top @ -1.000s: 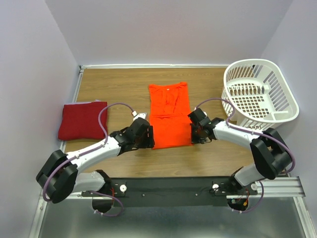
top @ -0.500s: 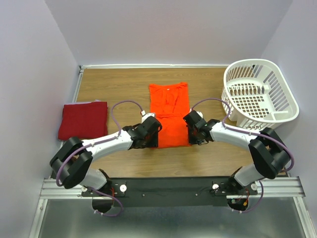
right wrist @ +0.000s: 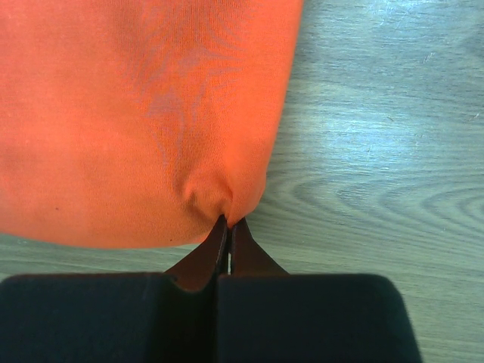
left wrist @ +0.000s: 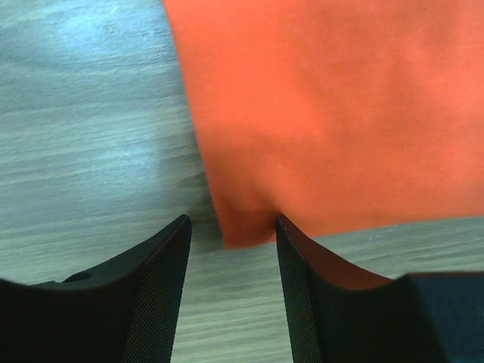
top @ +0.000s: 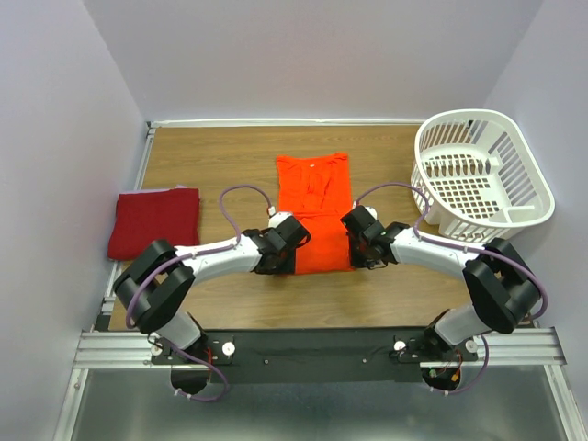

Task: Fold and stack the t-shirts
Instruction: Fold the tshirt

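- A bright orange-red cloth t-shirt point(top: 314, 197) lies flat in the middle of a brown wood-grain table point(top: 211, 165). It is folded into a long strip, with its neck end towards the far side and its hem end nearest the arms.
- A dark crimson cloth t-shirt point(top: 153, 222) sits folded into a neat rectangle at the left edge of the table, well apart from the orange-red one.
- A white plastic lattice laundry basket point(top: 501, 219) stands at the far right of the table, tilted a little, and touches neither shirt.
- Both arms reach inward to the near end of the orange-red shirt, one at each corner.
- In the left wrist view, the left gripper point(left wrist: 232, 221) has its two black fingers point(left wrist: 155, 291) spread apart low over the wood. The shirt's near left corner pokes down into the gap between them. Bare table shows between the corner and the left finger, while the right finger meets the cloth edge. The jaws stand apart and have not clamped the cloth.
- In the right wrist view, the right gripper point(right wrist: 229, 224) has its jaws pressed tight together, pinching a small fold of the hem by the near right corner. The cloth puckers into a tuck where the tips bite.
- The rest of the orange-red shirt rests smooth on the table.
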